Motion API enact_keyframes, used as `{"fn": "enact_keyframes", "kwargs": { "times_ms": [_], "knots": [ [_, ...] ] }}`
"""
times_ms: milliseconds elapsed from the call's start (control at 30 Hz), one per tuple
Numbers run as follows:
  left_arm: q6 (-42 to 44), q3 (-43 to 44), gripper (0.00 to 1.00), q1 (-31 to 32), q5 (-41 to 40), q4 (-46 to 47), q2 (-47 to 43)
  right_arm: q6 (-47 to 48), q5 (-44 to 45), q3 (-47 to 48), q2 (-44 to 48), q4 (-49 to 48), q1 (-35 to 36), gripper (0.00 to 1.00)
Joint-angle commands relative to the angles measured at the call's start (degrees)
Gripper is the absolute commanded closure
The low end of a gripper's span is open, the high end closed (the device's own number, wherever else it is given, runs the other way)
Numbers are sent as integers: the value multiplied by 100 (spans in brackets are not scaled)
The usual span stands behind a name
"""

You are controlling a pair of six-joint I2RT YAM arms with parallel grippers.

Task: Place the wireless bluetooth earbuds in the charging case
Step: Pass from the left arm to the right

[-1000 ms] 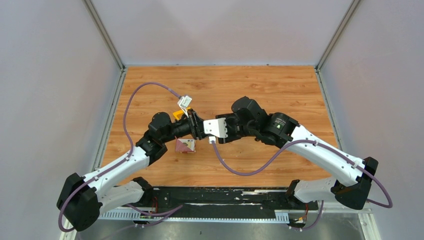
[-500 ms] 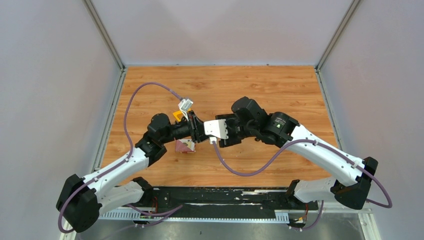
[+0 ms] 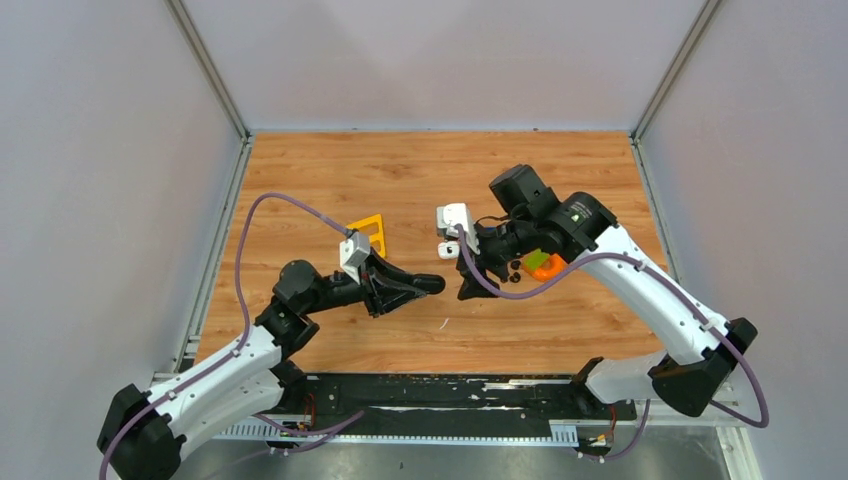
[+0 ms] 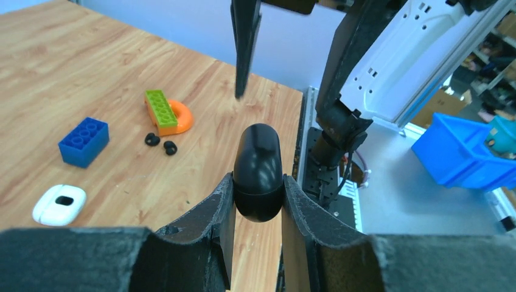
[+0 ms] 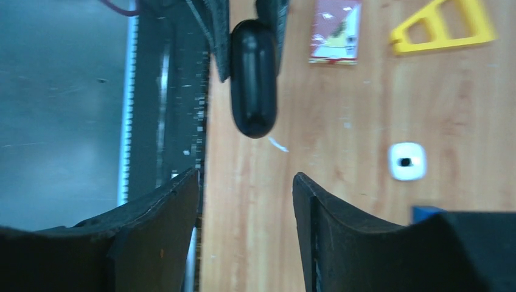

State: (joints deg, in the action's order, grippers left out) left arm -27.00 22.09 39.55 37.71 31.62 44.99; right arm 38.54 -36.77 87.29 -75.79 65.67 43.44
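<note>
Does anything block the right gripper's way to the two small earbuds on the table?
Nothing visible does. The two black earbuds lie on the table beside the orange-and-green piece. The right gripper, open, points away from them, at the black oval object held by the left gripper.

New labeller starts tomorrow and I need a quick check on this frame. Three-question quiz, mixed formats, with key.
1. True or false: the left gripper is shut on the black oval object.
2. Which thing lies nearest the white case on the table? A) blue brick B) yellow triangle C) red card
3. Fill in: the right gripper has its jaws ____, with nothing between them.

Key: 1 true; 2 A; 3 open.
</note>
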Motion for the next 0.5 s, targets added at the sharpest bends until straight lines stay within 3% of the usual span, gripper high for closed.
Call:
{"fn": "enact_keyframes", "kwargs": {
  "times_ms": [0, 467],
  "knots": [
    [806, 5, 97, 85, 45, -128, -254, -364, -1244, -258, -164, 236, -29, 44],
    [856, -27, 97, 292, 6, 60, -98, -1032, -1443, -53, -696, -406, 12, 48]
  ]
}}
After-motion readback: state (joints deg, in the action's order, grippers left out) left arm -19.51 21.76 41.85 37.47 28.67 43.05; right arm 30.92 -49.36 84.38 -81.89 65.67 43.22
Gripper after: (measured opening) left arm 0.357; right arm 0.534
